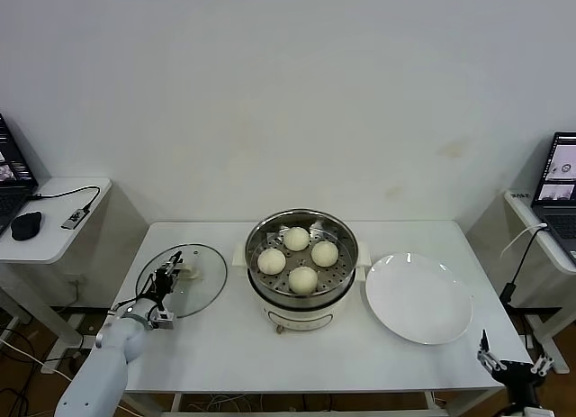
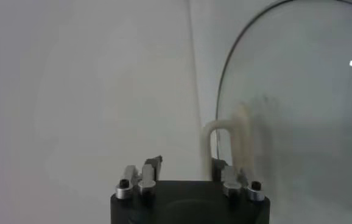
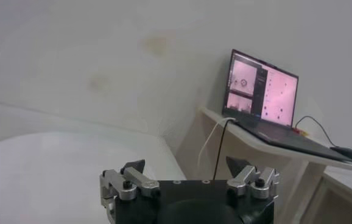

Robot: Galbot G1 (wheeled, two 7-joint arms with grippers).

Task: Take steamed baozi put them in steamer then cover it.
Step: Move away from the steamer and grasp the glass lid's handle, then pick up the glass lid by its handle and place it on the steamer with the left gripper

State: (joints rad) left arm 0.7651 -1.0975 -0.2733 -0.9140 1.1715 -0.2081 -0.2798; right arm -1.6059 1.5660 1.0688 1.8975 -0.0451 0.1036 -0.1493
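The steamer (image 1: 270,302) stands mid-table, and four steamed baozi (image 1: 296,238) (image 1: 325,253) (image 1: 272,260) (image 1: 303,279) lie on its perforated tray. The cover (image 1: 200,289), a clear glass lid, lies flat on the table to the steamer's left. My left gripper (image 1: 169,278) is open at the lid's cream handle (image 1: 190,271). In the left wrist view the left gripper (image 2: 186,163) is open and empty. The handle (image 2: 225,137) arches just ahead of one fingertip (image 2: 218,164), on the glass (image 2: 304,91). My right gripper (image 1: 489,352) is open and empty, parked low off the table's front right corner.
A flat white plate (image 1: 418,297) lies right of the steamer and also shows in the right wrist view (image 3: 42,170). A side table with a mouse (image 1: 25,224) stands at the left. A side table with a laptop (image 3: 258,91) stands at the right.
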